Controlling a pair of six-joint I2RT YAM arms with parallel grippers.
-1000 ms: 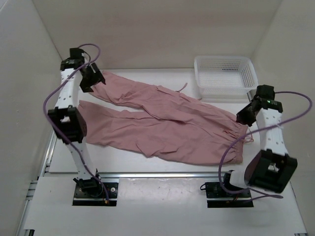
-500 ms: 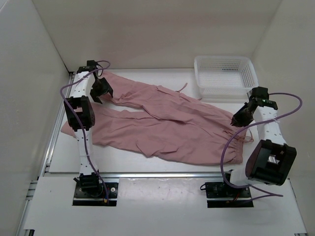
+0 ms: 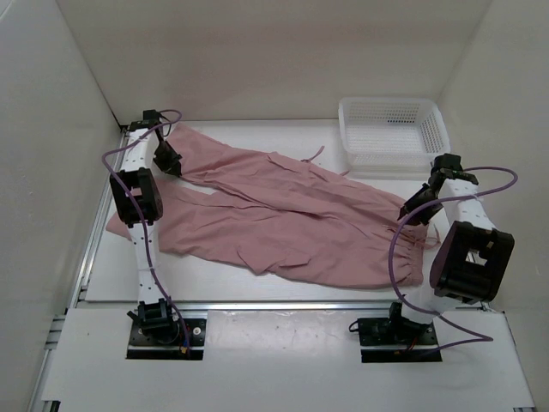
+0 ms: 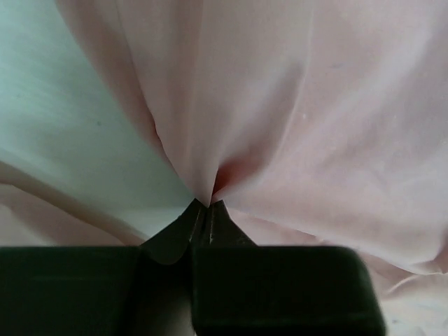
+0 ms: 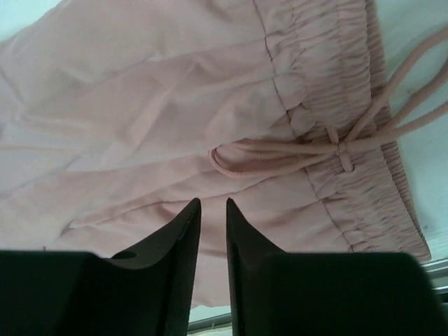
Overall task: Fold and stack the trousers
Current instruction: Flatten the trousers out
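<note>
Right claw (image 5: 212,204) hung at the near right of the scene, jaws a narrow slit apart with nothing between them. It was poised over the cloth just beside the gathered waistband (image 5: 329,105) and the looped drawstring cords (image 5: 280,150); whether its tips touched the fabric could not be told. The dusty-pink trousers (image 3: 292,219) lay spread on the white tabletop (image 3: 214,281), waistband at the near right and both long legs running off to the left, one beyond the other. At the far left end the left claw (image 4: 203,206) was clenched on a small pinch of the far leg's thin fabric, which puckered into its tips. The cloth looked light, soft and limp, so it would probably sag and trail from any single hold, and so small a pinch might slip free. The thicker gathered waistband seemed the surest purchase at the right end, taken on the band itself, not on the cords, which would likely just pull loose. A matching hold near the leg ends suited the left. A white mesh basket (image 3: 390,157) stood at the far right, near the trousers.
</note>
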